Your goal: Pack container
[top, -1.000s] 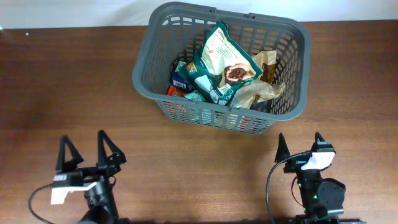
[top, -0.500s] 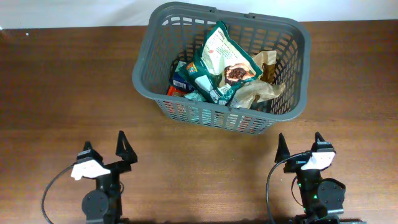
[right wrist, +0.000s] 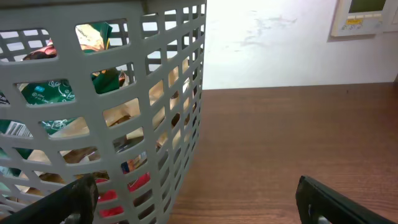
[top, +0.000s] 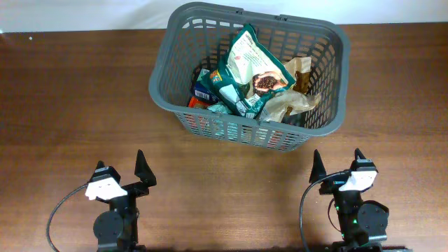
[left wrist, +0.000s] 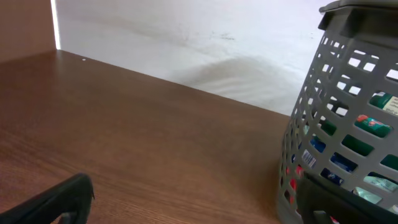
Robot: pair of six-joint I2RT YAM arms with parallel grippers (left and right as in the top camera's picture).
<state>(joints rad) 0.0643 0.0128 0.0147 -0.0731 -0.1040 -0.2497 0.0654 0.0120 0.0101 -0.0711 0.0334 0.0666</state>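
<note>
The container, a dark grey slotted basket [top: 175, 52], stands at the table's back centre. Several snack packs lie in it; a large green and white pack [top: 245, 59] is on top, with tan wrappers to its right. My left gripper [top: 123, 171] is open and empty near the front left, pointing toward the back wall, past the basket's left side. In the left wrist view the basket wall [left wrist: 339, 87] fills the right side. My right gripper [top: 337, 162] is open and empty near the front right. In the right wrist view the basket wall [right wrist: 99, 112] fills the left half, packs showing through the slots.
The brown wooden table [top: 70, 91] stretches left and right of the basket. A white wall [right wrist: 280, 43] runs along the table's far edge, with a small wall panel [right wrist: 367, 15] at the upper right of the right wrist view.
My left gripper has swung from the far front left toward the right and turned to face the back wall, left of the basket, with little movement in the last half second. The right arm has not moved.
</note>
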